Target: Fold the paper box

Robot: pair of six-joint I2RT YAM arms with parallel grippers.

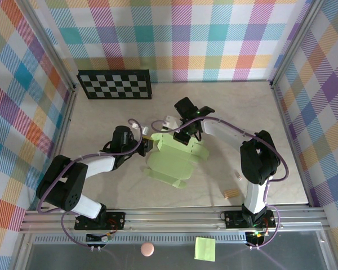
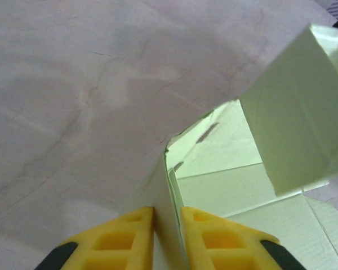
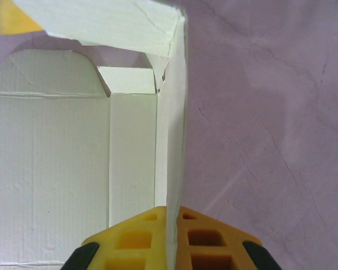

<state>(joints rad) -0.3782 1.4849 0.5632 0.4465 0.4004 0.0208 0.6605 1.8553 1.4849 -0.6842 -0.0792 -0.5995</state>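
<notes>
Your left gripper [image 2: 168, 218] is closing on an upright flap of the paper box [image 2: 293, 124]. The thin card stands edge-on between the two yellow fingers [image 2: 127, 228], and a gap is still visible between them. Only the fingertips show at the bottom of the left wrist view; the rest is cut off by the frame. Where the flap meets the base of the box is dim and hard to make out.

Your right gripper [image 3: 174, 220] is closed on another raised wall of the paper box [image 3: 45, 169], and the card's edge runs straight up from between its fingertips. The far corner where that wall meets a folded-over panel is partly hidden in shadow.

From above, the left gripper [image 1: 146, 145] reaches in from the left with its arm bent low over the table [image 1: 101, 185]. The right gripper [image 1: 183, 132] comes from the right, its arm arched over. The paper box [image 1: 174, 160] lies partly folded at the middle of the table, and both wrists cover its top edge.

A checkerboard [image 1: 115, 84] leans against the back wall. A small tan block [image 1: 231, 193] lies near the right arm's base. A green sticky note [image 1: 204, 248] and a pink ball [image 1: 147, 248] sit below the front rail.
</notes>
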